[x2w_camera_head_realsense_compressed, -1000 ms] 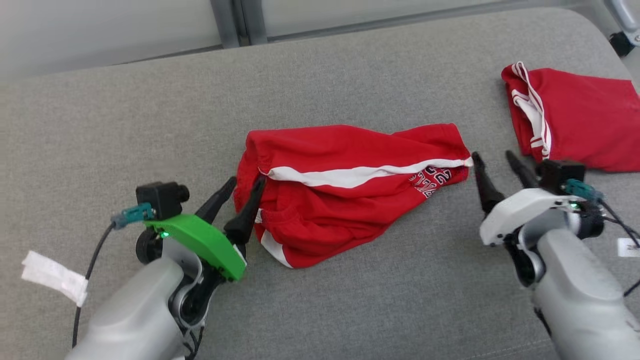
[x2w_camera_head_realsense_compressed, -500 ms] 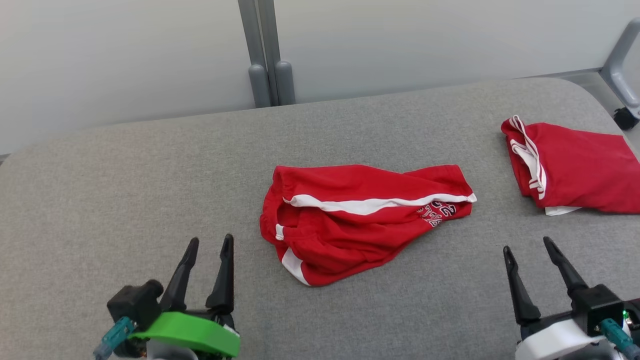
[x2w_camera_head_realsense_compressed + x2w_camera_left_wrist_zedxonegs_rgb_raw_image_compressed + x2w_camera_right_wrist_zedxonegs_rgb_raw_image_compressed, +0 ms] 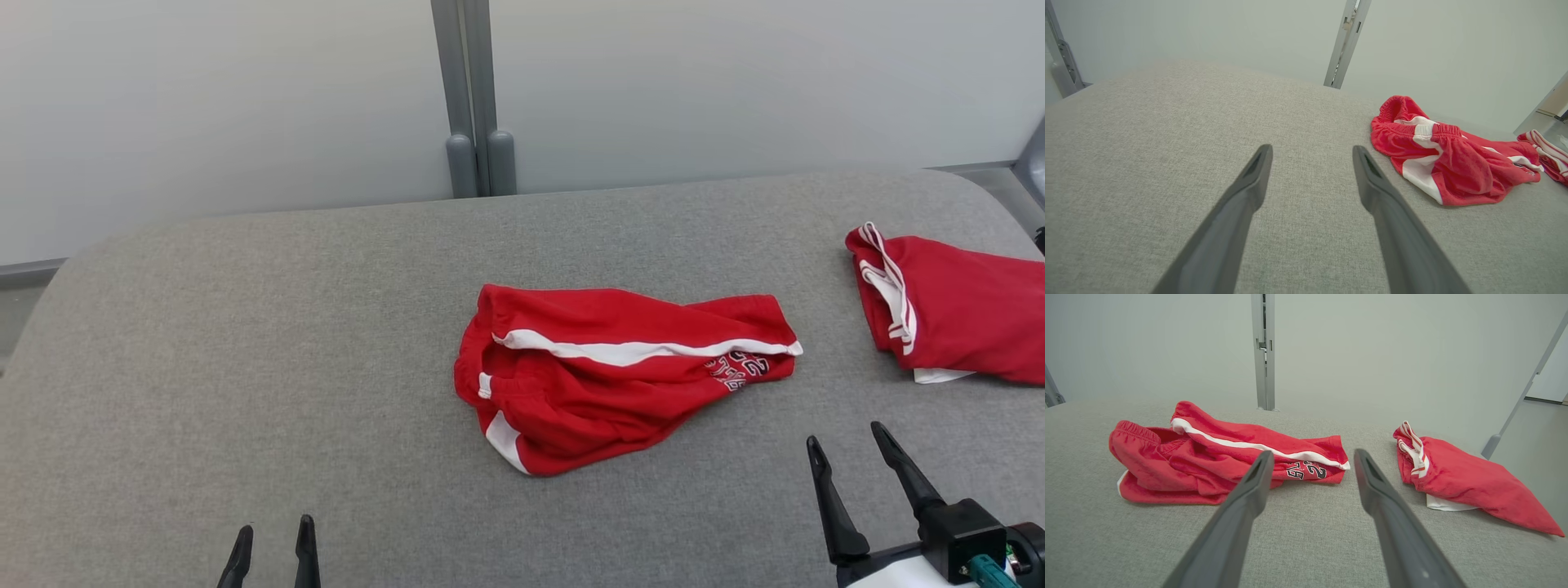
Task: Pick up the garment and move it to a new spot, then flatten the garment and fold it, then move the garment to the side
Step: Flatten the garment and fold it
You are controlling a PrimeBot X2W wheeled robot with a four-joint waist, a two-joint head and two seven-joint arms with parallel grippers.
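The garment [image 3: 620, 384], red shorts with a white side stripe and printed lettering, lies loosely folded and rumpled in the middle of the grey padded table [image 3: 245, 327]. It also appears in the left wrist view, garment [image 3: 1453, 163], and in the right wrist view, garment [image 3: 1216, 457]. My left gripper [image 3: 274, 532] is open at the near edge, well short of the shorts and to their left, with nothing between its fingers [image 3: 1249, 183]. Near the lower right my right gripper [image 3: 845, 437] is open too, empty, below the shorts' right end; its fingers [image 3: 1249, 490] point at the lettering.
A second red garment [image 3: 963, 318] with white trim lies at the table's far right edge, also seen as the second garment [image 3: 1461, 477]. Grey posts [image 3: 473, 155] and a pale wall stand behind the table. Bare grey surface stretches left of the shorts.
Both grippers have drawn back from the ends of the shorts toward the near edge, still open. The head camera has tilted up. The shorts lie as before.
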